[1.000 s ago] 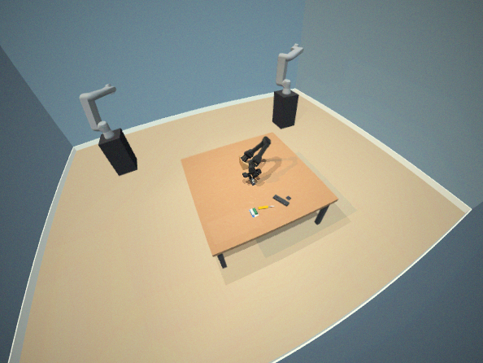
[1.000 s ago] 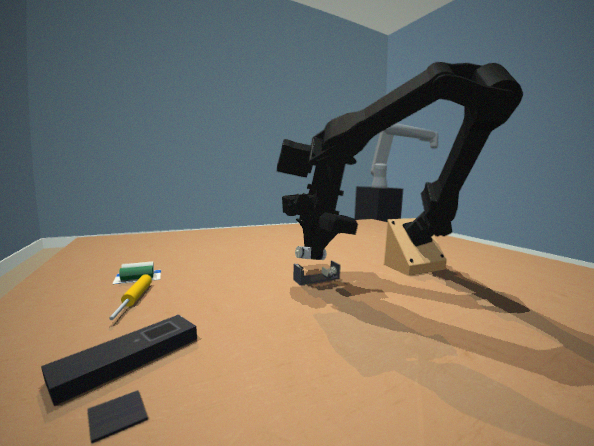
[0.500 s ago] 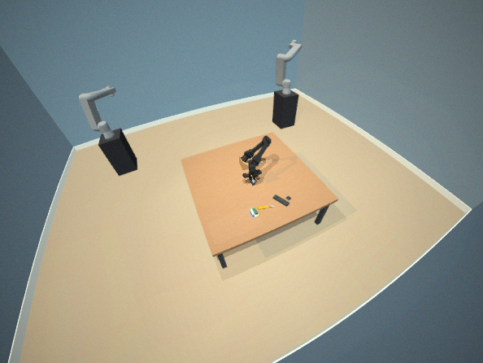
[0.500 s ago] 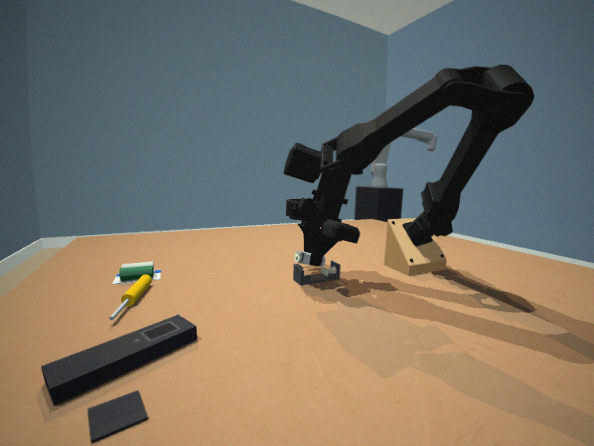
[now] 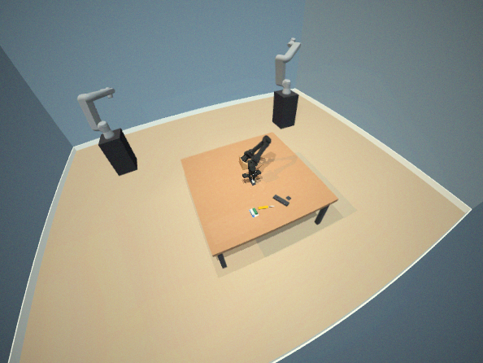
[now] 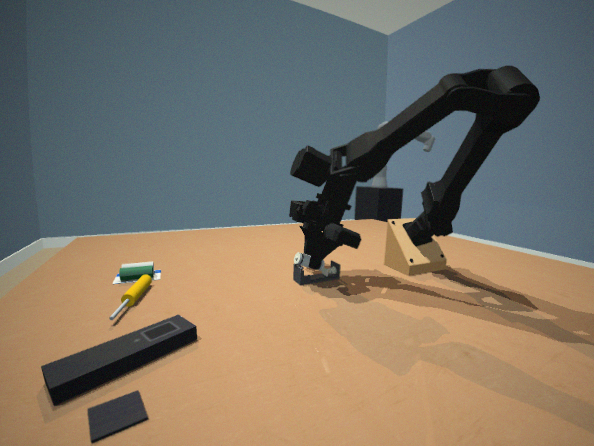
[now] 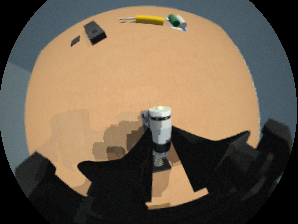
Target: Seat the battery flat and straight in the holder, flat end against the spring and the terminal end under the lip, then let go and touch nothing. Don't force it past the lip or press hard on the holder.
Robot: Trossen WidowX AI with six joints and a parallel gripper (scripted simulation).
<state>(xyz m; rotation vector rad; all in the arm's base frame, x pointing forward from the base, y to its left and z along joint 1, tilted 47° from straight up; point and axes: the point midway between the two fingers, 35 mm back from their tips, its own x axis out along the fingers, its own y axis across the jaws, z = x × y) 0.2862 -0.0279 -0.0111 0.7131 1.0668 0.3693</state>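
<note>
The battery [image 6: 302, 260] [image 7: 160, 131] is white and silver with a dark band near its flat end. My gripper [image 6: 315, 265] [image 7: 159, 129] is shut on it, low over the holder. The holder [image 6: 298, 276] [image 7: 164, 167] is a small dark tray with raised ends, standing on the table. The battery looks tilted: its terminal end is raised at the top of the left end wall in the exterior view, and its flat end points down toward the spring [image 7: 159, 160]. The fingers hide the middle, so contact with the spring or lip cannot be told.
A yellow screwdriver [image 5: 263, 207] [image 6: 136, 290] [image 7: 150, 20], a green cylinder [image 6: 136, 272] [image 7: 174, 20] on a white card, a long black box [image 5: 280, 200] [image 6: 120, 356] [image 7: 95, 33] and a dark flat square [image 6: 118, 417] [image 7: 75, 41] lie away from the holder. The arm's wooden base [image 6: 400, 252] stands behind.
</note>
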